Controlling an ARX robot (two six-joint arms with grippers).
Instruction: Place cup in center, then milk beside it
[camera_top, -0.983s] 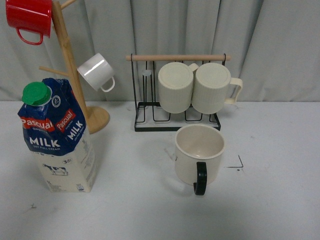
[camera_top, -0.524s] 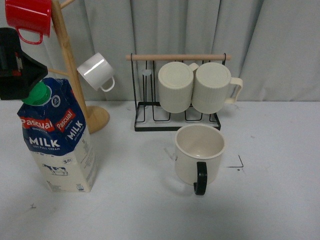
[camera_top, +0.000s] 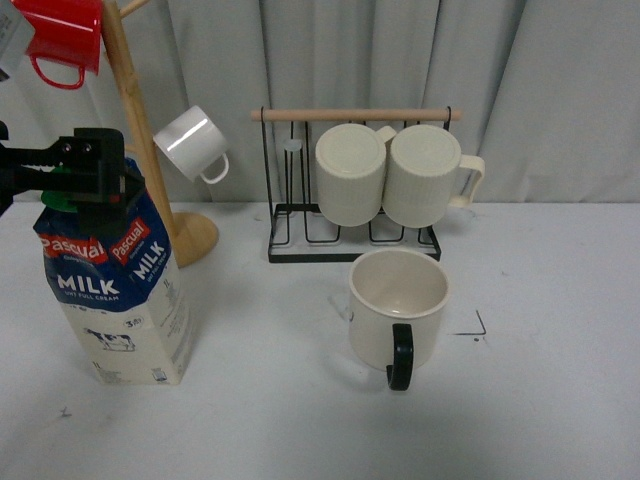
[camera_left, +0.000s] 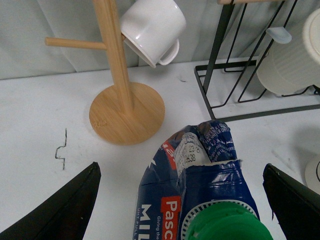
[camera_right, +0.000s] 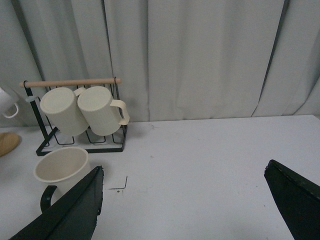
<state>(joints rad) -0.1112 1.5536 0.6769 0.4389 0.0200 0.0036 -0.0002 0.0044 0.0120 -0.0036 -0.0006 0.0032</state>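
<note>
The milk (camera_top: 115, 290) stands upright at the left of the table. My left gripper (camera_top: 75, 170) is open at its top, hiding the green cap. In the left wrist view the carton top (camera_left: 200, 165) and cap (camera_left: 225, 225) sit between the spread fingers (camera_left: 65, 210) without touching them. The cup (camera_top: 398, 310), black handle towards me, stands on the center (camera_top: 300, 300), just left of a black corner mark (camera_top: 478, 325). My right gripper (camera_right: 185, 205) is open and empty above the table, right of the cup (camera_right: 60, 170). It is out of the front view.
A wooden mug tree (camera_top: 135, 130) behind the milk holds a red mug (camera_top: 60, 35) and a small white mug (camera_top: 192, 145). A black wire rack (camera_top: 300, 200) at the back holds two ribbed cream mugs (camera_top: 350, 172). A grey curtain hangs behind.
My left gripper has come into the front view from the left and moved right, to the milk carton's top. The carton and the cup have not moved.
</note>
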